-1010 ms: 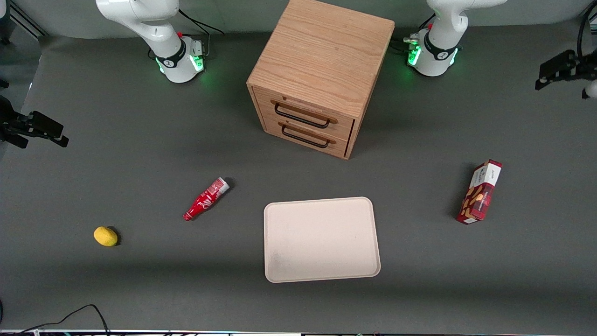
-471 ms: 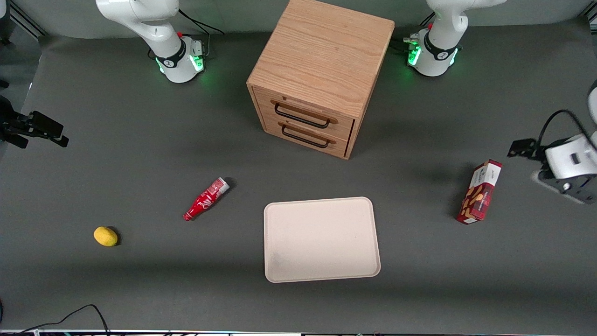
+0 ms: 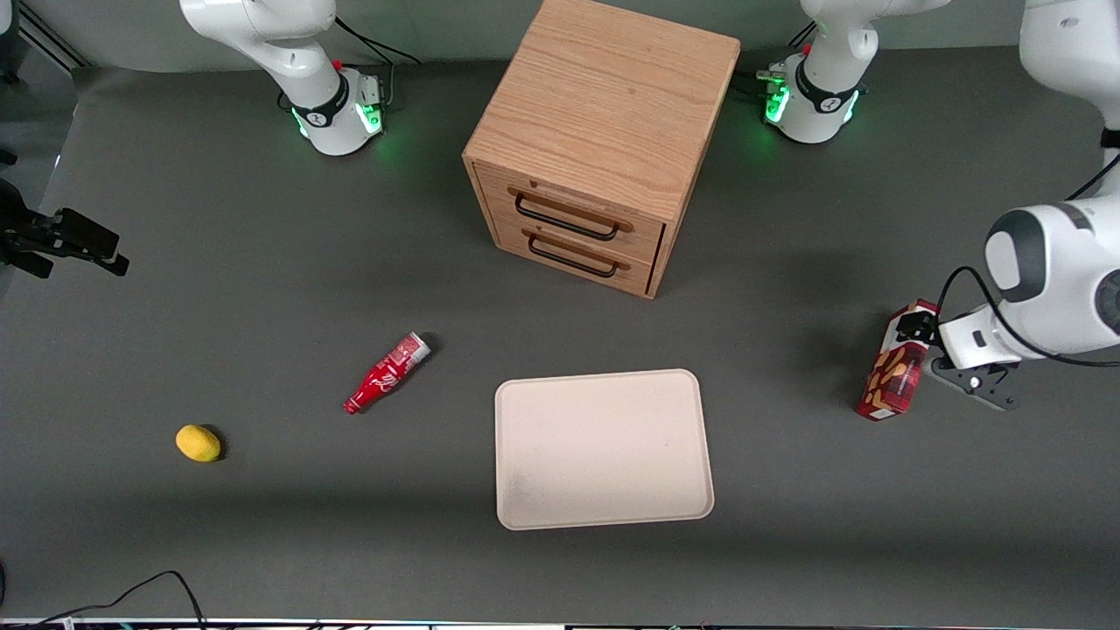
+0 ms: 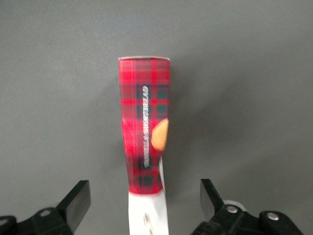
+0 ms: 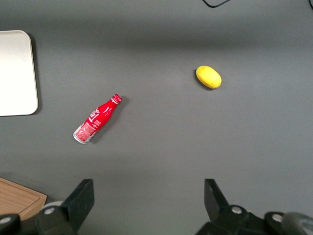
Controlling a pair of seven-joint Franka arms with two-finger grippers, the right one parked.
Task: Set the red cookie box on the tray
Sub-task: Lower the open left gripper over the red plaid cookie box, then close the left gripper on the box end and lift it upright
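Observation:
The red cookie box (image 3: 898, 367) lies on the table toward the working arm's end, its white end farther from the front camera. The pale beige tray (image 3: 602, 448) lies flat near the table's middle, apart from the box, with nothing on it. My left gripper (image 3: 915, 329) hovers over the box's white end. In the left wrist view the gripper (image 4: 144, 194) is open, one finger on each side of the box (image 4: 145, 122), neither touching it. The tray's corner shows in the right wrist view (image 5: 14, 73).
A wooden two-drawer cabinet (image 3: 604, 140) stands farther from the front camera than the tray. A small red bottle (image 3: 386, 374) and a yellow lemon (image 3: 198, 443) lie toward the parked arm's end.
My left arm has swung in from the table's edge and come down over the box's white end. The box and tray have not moved.

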